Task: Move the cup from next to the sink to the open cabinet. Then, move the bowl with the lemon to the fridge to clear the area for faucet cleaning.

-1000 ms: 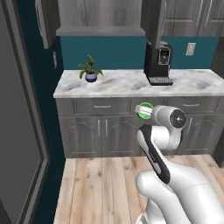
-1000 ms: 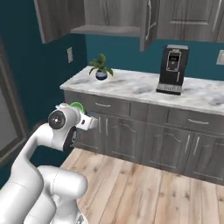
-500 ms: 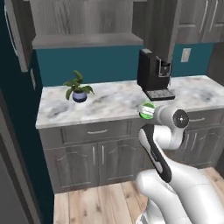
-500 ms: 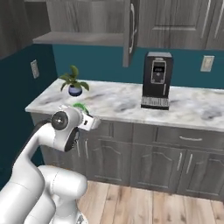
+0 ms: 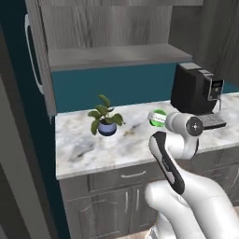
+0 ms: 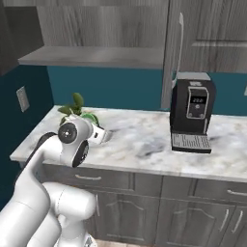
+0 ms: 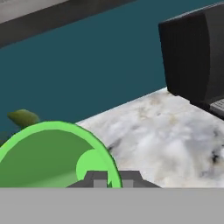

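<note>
The bright green cup (image 5: 158,117) hangs over the marble counter, right of the plant, tipped so its open mouth (image 7: 52,157) faces the hand camera. My gripper (image 7: 109,178) is shut on the cup's rim; in the left base view the gripper (image 5: 161,119) sits behind the wrist, beside the cup. The open cabinet (image 5: 116,57) is above the counter, its grey shelf (image 6: 96,56) bare and its door with the curved silver handle (image 6: 181,48) swung out. The sink, bowl, lemon, fridge and faucet are out of view.
A small plant in a blue pot (image 5: 106,123) stands on the counter (image 5: 88,147) just left of the cup. A black coffee machine (image 6: 192,112) stands to the right. Lower cabinet drawers (image 6: 111,181) run beneath. A wall outlet (image 6: 22,99) is at the left.
The whole picture has shifted and grown: the base has driven closer to the counter and cabinet. The cup stays in the shut gripper, held as before.
</note>
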Available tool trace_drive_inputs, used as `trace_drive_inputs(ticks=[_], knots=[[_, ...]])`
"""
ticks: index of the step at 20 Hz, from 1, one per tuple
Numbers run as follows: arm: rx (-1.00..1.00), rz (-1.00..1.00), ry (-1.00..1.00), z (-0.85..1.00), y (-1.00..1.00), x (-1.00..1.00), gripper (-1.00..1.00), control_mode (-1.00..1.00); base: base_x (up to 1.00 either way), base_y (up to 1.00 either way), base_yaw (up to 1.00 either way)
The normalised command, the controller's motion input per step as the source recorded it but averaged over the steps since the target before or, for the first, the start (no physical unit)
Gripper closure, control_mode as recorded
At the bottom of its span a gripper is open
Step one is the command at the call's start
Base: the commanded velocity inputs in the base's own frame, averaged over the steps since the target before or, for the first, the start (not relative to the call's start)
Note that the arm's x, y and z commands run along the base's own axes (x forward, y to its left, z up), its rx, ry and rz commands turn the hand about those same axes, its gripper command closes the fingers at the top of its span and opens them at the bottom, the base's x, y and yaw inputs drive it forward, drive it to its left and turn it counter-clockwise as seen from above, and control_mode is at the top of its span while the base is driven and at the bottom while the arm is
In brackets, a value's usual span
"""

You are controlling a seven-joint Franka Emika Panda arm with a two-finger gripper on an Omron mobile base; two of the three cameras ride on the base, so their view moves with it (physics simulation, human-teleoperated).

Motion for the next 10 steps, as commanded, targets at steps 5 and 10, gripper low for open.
trace_drive_inputs(ticks=[5,10], knots=[[0.00,0.00,0.00,0.00,0.00,0.00,1.00,1.00,0.96,0.14,-0.06],[0.00,0.00,0.00,0.00,0.00,0.00,1.00,1.00,0.50,0.00,-0.05]])
